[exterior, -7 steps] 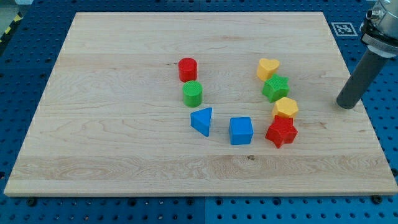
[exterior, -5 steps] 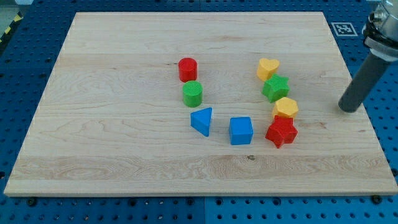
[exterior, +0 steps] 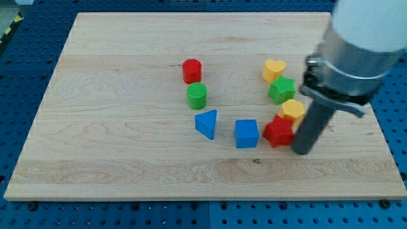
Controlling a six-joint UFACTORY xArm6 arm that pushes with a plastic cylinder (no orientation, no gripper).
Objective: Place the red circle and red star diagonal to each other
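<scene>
The red circle (exterior: pixel 192 70) sits left of the board's middle, just above the green circle (exterior: pixel 197 96). The red star (exterior: pixel 277 131) lies at the lower right of the block group, close to the blue cube (exterior: pixel 246 133) on its left. My tip (exterior: pixel 301 151) rests on the board right against the red star's right side, slightly below it. The dark rod and the arm's grey body rise to the view's upper right and hide part of the board there.
A blue triangle (exterior: pixel 206 123) lies left of the blue cube. A yellow heart (exterior: pixel 274 69), a green star-like block (exterior: pixel 282 90) and a yellow block (exterior: pixel 292 109) form a column above the red star. The wooden board (exterior: pixel 114 159) ends near the view's bottom.
My tip has swept from the board's right edge down and left to the red star. The red star has shifted left, closer to the blue cube.
</scene>
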